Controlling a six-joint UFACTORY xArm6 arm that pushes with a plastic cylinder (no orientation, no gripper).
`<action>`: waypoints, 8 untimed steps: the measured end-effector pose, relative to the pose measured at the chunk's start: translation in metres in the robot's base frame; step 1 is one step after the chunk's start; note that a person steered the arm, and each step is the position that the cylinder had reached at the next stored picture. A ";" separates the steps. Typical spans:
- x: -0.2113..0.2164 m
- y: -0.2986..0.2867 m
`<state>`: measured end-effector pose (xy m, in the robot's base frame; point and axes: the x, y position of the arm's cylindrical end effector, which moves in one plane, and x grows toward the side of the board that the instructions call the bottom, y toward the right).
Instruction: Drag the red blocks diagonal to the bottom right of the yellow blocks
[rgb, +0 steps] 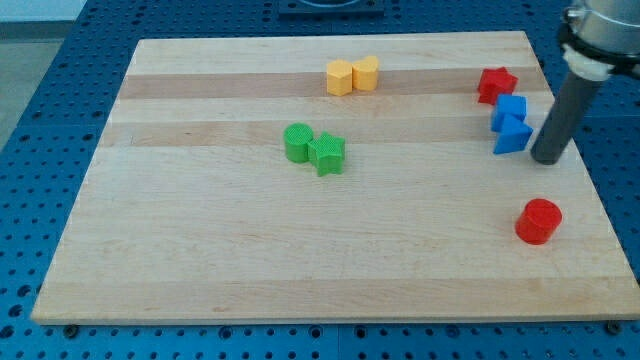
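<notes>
A red star-shaped block (496, 84) lies near the board's right edge at the view's top. A red cylinder (538, 221) stands lower at the right. Two yellow blocks (352, 75) touch each other at the top middle. My tip (547, 159) rests on the board at the right, just right of the two blue blocks (511, 124), below the red star and above the red cylinder. It touches neither red block.
Two green blocks (313, 148), a cylinder and a star, sit together left of centre. The blue blocks stand stacked in a column just under the red star. The wooden board (200, 250) lies on a blue perforated table.
</notes>
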<state>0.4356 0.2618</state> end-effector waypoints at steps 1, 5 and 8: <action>-0.004 0.020; -0.105 0.020; -0.121 -0.030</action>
<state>0.3147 0.2320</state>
